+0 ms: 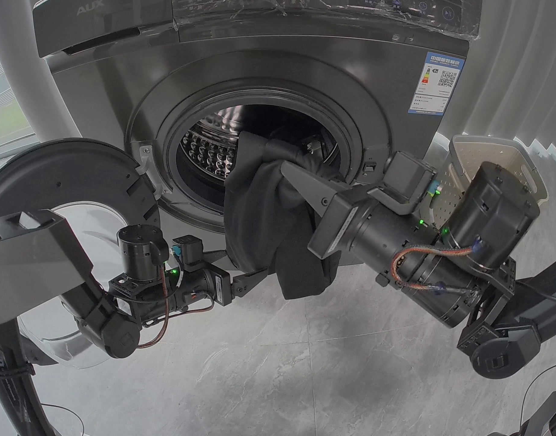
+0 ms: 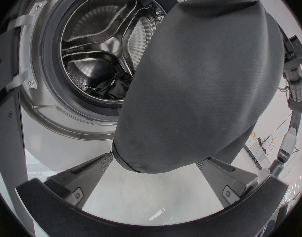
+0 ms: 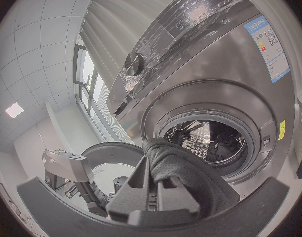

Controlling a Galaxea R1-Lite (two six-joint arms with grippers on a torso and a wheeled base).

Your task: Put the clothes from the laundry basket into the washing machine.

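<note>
A dark grey garment (image 1: 259,225) hangs in front of the washing machine's drum opening (image 1: 211,146), its top fold at the rim and its hem below the door ring. My right gripper (image 1: 290,174) is shut on the garment's upper fold (image 3: 177,168), just outside the opening. My left gripper (image 1: 259,275) sits low beside the hem, open, its two fingers (image 2: 91,170) spread on either side of the hanging cloth (image 2: 197,83) without pinching it. A second dark garment (image 2: 113,86) lies at the bottom of the drum (image 3: 223,145).
The round door (image 1: 66,177) stands swung open at the left, close to my left arm. The white perforated laundry basket (image 1: 508,158) stands on the floor at the right, behind my right arm. Grey tiled floor (image 1: 290,358) lies open in front of the machine.
</note>
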